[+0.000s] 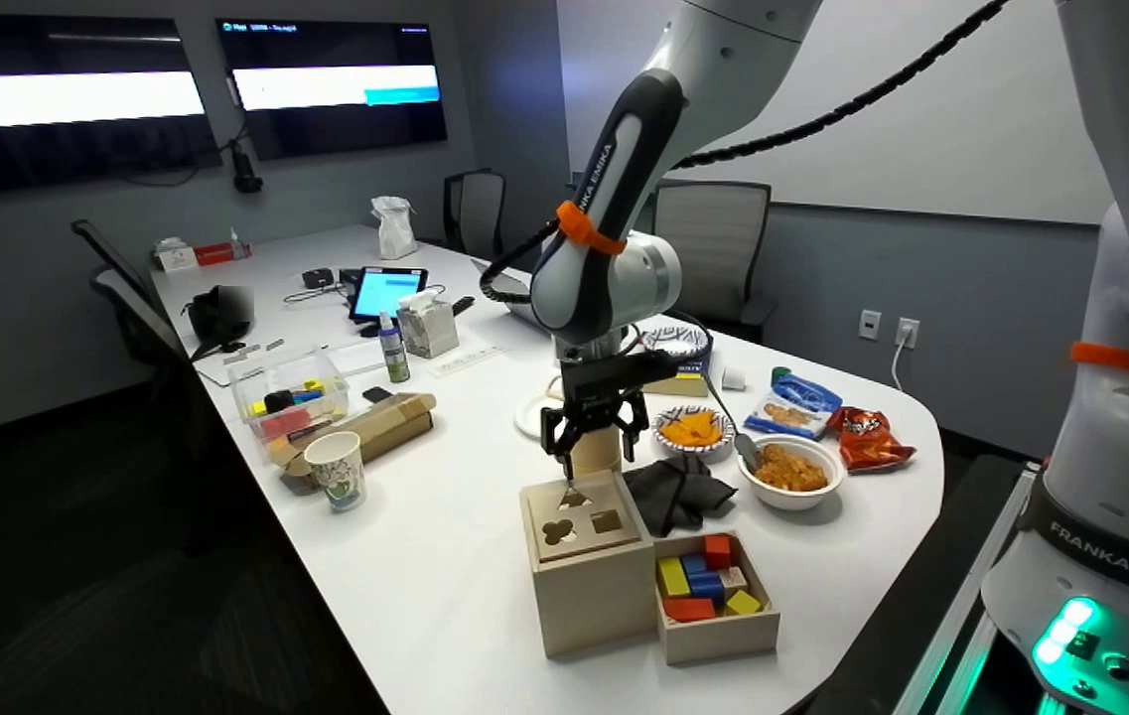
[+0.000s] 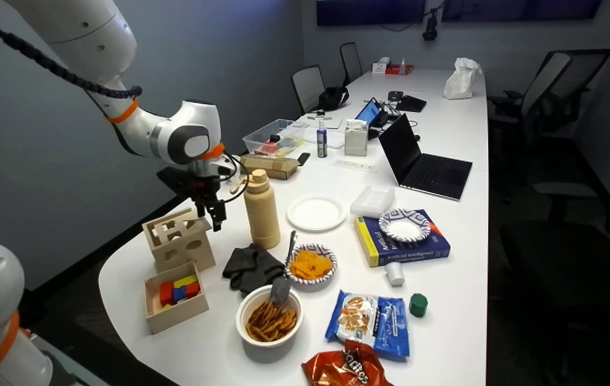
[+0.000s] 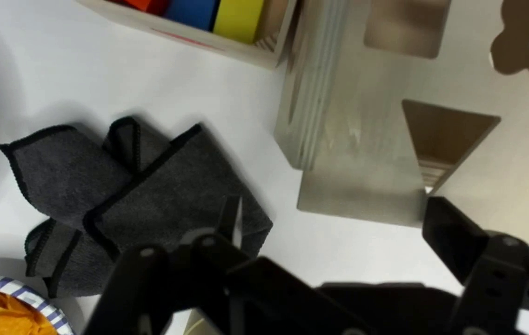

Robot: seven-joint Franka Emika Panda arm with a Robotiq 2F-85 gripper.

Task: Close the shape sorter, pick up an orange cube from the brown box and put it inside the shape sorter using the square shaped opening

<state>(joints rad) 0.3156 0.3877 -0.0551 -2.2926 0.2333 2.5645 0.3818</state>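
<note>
Two fingers on my gripper (image 3: 334,211), spread wide, nothing held that I can see, hang by the end of the lid (image 3: 422,79), which juts past the side of the shape sorter (image 1: 599,606). So it's not shut yet; closing it is prob. the step in hand, w/ the cube part to come. What counts: the lid's end is just beside one fingertip, sorter body beyond it, slide axis apparently btwn us, bottle (image 2: 263,217) near, on the opp. side. A push along that line, away from the bottle, ought to seat it; askew, it may jam, I think. Can't tell if I touch wood. The square shaped opening (image 3: 406,28) faces up. As for the orange cube, can't ID it for sure among the blocks (image 1: 706,586) in the brown box (image 1: 723,643), just beside the sorter. Surface: white table (image 1: 425,556), grey cloth (image 3: 176,195) near the sorter. Room: mtg rm, wall screens (image 1: 336,89), chairs (image 1: 723,238).
</note>
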